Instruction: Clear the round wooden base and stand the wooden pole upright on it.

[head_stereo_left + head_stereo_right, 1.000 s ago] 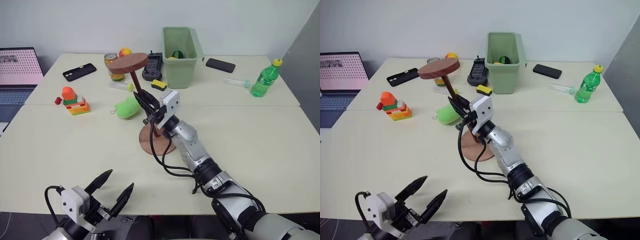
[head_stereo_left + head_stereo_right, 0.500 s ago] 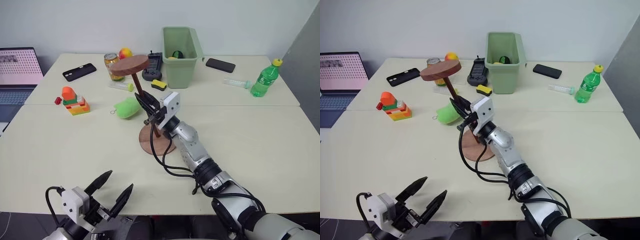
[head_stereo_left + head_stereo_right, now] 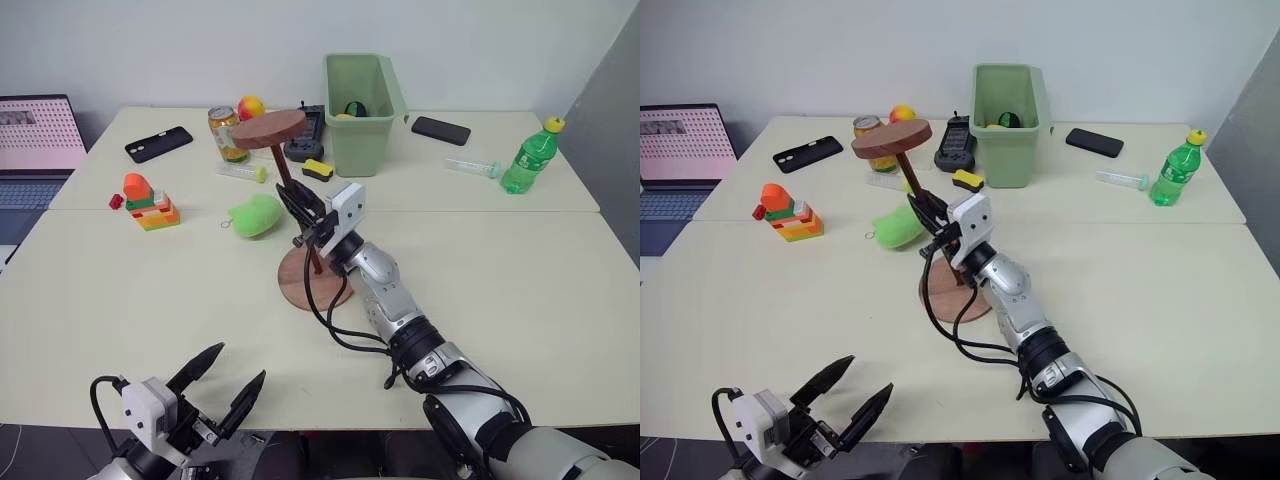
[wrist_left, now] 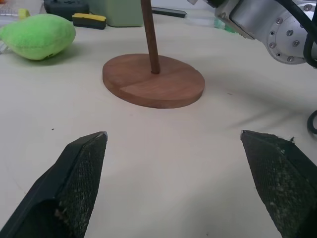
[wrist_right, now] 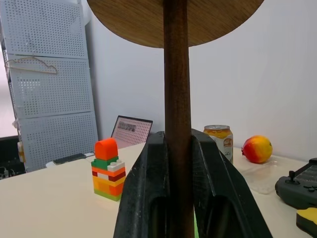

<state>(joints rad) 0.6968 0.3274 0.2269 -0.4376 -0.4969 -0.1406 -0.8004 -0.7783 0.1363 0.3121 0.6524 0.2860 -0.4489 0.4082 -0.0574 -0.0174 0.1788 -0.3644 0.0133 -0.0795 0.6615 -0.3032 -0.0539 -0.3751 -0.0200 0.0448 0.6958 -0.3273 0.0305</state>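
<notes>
Far left, a laptop (image 3: 35, 135) sits open at the table (image 3: 120, 300) edge. Next comes a black phone (image 3: 159, 143) near the back, and in front of it a small stack of coloured blocks (image 3: 148, 201). Down at the near edge the left pincer (image 3: 222, 389) hangs over bare table, its two black fingers (image 4: 79, 178) spread wide with nothing between them. Further along stand a drink can (image 3: 226, 133) and a red-yellow fruit (image 3: 250, 105) at the back, and a green plush toy (image 3: 254, 215) lies closer in. Just right of the toy the base (image 3: 312, 282) lies flat on the table. The pole (image 3: 296, 200) rises from the middle of it, its lower end meeting the disc at the centre, leaning a little to the left, with its own disc at the top. The right pincer (image 3: 306, 215) is clamped shut on the pole about halfway up. Behind it are a black controller (image 3: 308, 135), a yellow-and-black block (image 3: 318, 168) and a green bin (image 3: 362, 110). Then a second phone (image 3: 441, 130), a clear tube (image 3: 472, 165), and a green bottle (image 3: 528, 157) far right
</notes>
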